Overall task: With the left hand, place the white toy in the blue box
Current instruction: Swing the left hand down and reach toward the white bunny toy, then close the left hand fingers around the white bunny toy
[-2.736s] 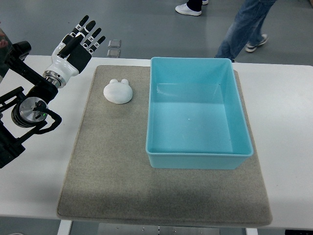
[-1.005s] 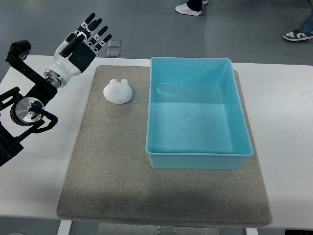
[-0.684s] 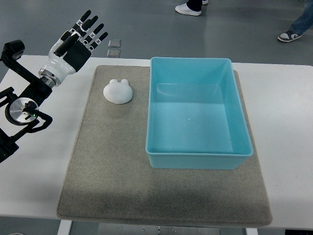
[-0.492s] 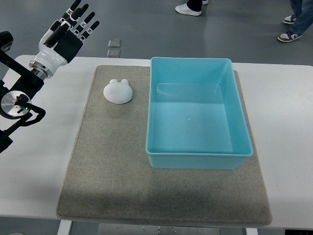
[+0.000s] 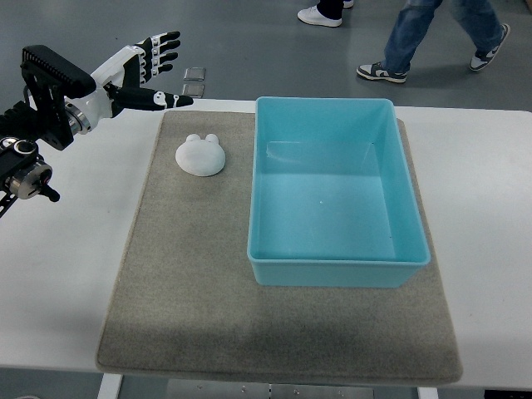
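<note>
A white toy (image 5: 200,155) with two small ears lies on the grey mat (image 5: 191,274), left of the blue box (image 5: 335,191). The blue box stands open and holds nothing. My left hand (image 5: 150,72) is at the far left of the table, above and to the left of the toy, apart from it. Its fingers are spread and it holds nothing. The right arm is out of view.
The mat lies on a white table (image 5: 482,208). A person's legs (image 5: 432,37) walk past on the floor beyond the table's far edge. Two small floor plates (image 5: 194,81) lie behind the table.
My left arm has swung; the hand has turned from pointing up to pointing right toward the toy. The toy and box have not moved. A person has walked to the left at the top.
</note>
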Tool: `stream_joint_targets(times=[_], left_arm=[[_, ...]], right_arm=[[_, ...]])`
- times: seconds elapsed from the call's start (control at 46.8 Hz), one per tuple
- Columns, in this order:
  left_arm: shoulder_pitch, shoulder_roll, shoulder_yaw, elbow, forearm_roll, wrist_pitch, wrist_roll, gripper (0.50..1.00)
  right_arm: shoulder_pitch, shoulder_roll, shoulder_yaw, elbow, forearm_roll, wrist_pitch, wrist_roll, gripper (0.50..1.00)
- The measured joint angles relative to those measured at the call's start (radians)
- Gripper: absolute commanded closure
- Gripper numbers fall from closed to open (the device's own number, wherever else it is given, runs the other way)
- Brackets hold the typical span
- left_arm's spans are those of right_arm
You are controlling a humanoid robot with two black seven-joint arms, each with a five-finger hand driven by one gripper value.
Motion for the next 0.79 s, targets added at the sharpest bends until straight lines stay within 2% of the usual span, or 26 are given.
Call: stream_joint_targets(times=[0.214,0.363,0.62,0.791], left_arm=[[0.004,0.021,0.009,-0.003,0.378,-0.002,-0.003,0.512],[0.011,0.023,0.010,-0.002,0.541,0.010,-0.009,0.521],[0.003,0.007,0.103,0.007,0.651,0.083,-0.005,0.523],[-0.003,-0.022,0.130,0.007,0.666,0.090,-0.005,0.525]], right_arm=[[-0.001,0.000,0.000,0.000,-0.001,0.000,0.000,0.564],[0.000,0.000,0.000,0.000,-0.001,-0.001,0.000,0.564],[-0.001,0.000,0.000,0.000,-0.001,0.000,0.000,0.564],[0.000,0.000,0.000,0.000,0.000,0.000,0.000,0.564]])
